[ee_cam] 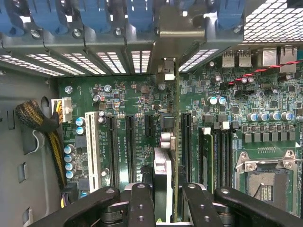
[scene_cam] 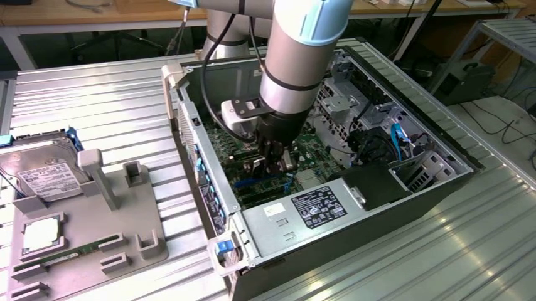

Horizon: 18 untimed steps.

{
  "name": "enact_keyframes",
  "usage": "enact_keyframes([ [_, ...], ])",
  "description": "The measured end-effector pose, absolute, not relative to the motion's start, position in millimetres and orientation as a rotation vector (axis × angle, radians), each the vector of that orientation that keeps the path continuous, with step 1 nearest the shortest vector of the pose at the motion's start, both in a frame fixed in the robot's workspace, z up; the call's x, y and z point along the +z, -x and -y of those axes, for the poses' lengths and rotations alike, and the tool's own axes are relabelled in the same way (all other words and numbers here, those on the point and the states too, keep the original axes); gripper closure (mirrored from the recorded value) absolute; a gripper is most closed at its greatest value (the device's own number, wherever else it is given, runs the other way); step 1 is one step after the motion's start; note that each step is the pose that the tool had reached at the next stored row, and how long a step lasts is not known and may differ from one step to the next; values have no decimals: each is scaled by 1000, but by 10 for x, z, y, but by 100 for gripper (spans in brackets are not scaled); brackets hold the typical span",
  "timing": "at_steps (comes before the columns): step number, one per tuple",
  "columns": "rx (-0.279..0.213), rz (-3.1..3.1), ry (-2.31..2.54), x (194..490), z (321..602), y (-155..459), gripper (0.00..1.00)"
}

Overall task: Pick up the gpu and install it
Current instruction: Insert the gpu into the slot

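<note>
- Clamps gripper (ee_cam: pixel 169 208) on the gpu (ee_cam: pixel 163 172), held edge-on directly beneath it, close over the motherboard (ee_cam: pixel 128 94).
- Lines the card's long axis up with the motherboard's black slots (ee_cam: pixel 113 142), bracket end toward the rear vents (ee_cam: pixel 109 61).
- Finds no readable writing: motherboard print and power supply label (scene_cam: pixel 318 207) too small.

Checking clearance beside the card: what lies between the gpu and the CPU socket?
The wrist view shows one long black expansion slot, then a row of memory slots, between the gpu and the CPU socket.
</note>
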<state>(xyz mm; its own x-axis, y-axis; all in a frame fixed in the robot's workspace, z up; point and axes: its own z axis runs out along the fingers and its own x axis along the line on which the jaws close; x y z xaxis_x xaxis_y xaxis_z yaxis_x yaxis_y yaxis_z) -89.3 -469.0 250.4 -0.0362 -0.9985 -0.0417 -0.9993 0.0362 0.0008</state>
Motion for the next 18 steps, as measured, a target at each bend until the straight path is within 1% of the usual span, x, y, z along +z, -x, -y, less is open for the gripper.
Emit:
enact_keyframes([
  [18, 52, -2240, 2160, 2470, 4688, 882, 71],
])
